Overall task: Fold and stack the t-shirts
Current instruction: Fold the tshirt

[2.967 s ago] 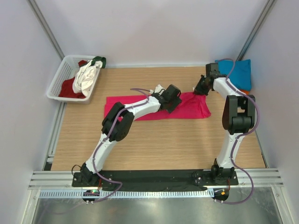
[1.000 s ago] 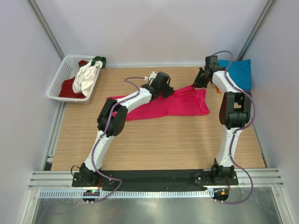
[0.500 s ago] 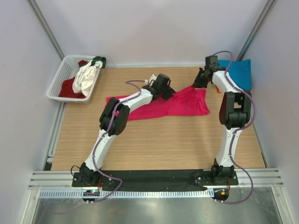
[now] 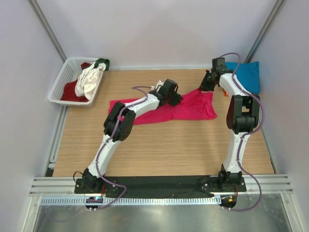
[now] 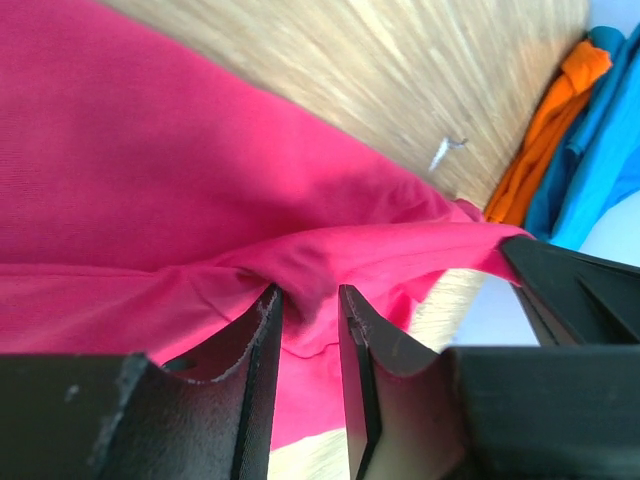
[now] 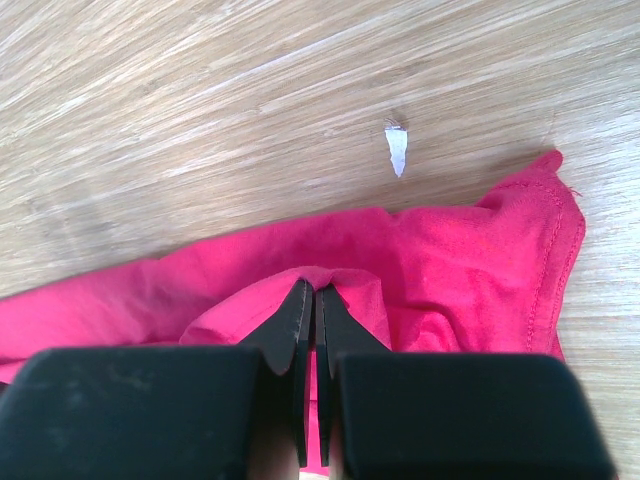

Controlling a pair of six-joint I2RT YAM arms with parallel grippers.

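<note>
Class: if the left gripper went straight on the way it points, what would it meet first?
The magenta t-shirt: a raised fold of it lies right at the fingertips of the left gripper, with the table probably just beneath, though depth is unclear.

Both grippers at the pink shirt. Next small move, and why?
Probably close the left gripper on the ridge of pink shirt between its fingers. Its jaws stand apart around that ridge, while the right gripper is shut on the shirt's far edge. With both pinched, the edge could be lifted to fold.
</note>
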